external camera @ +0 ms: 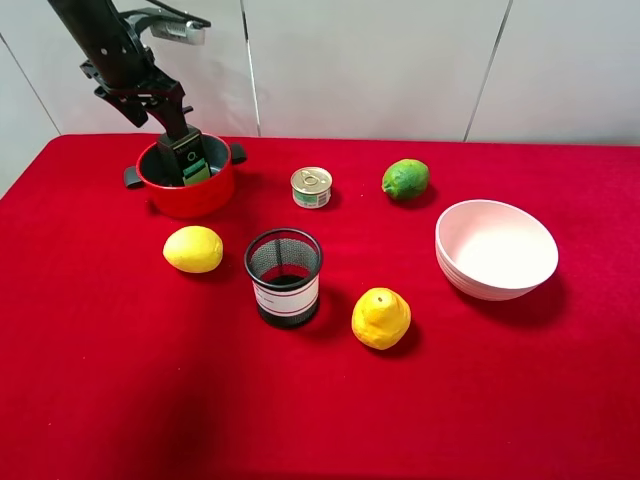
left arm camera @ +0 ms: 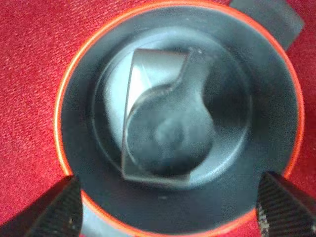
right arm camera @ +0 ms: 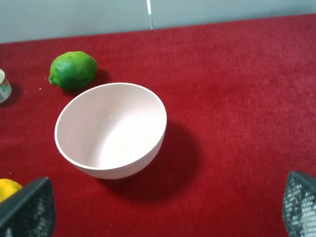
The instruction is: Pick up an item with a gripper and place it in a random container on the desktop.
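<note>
pot [external camera: 190,192] on red cloth [external camera: 110,380]: held pump bottle [left arm camera: 163,133] standing inside. left gripper [left arm camera: 170,210]: hovered above, jaws spread, gripping nothing. right gripper [right arm camera: 164,206]: likewise spread, facing white bowl [right arm camera: 108,128].

I see the left lemon [external camera: 193,249] near the black mesh cup [external camera: 284,277] and the right lemon [external camera: 381,318] just beside it, closer to the front. Behind the cup stands 1 small tin can [external camera: 311,187], with a green lime [external camera: 405,179] to its right. The white bowl [external camera: 480,283] sits upright, well apart on the right.
</note>
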Robot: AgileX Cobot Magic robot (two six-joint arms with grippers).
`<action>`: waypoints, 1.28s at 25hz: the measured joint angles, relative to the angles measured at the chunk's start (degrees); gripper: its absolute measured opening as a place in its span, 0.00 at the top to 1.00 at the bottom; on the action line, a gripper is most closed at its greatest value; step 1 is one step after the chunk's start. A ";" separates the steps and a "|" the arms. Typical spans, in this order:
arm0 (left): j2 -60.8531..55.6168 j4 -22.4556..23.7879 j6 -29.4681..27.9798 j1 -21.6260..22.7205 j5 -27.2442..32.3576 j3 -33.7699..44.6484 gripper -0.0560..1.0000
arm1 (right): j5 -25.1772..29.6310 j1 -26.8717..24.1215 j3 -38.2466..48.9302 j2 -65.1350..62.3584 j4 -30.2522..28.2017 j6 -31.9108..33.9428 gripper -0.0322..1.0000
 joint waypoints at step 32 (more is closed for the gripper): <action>-27.41 0.34 -7.11 0.00 6.07 0.80 0.28 | 0.00 0.00 0.00 0.00 0.00 0.00 0.30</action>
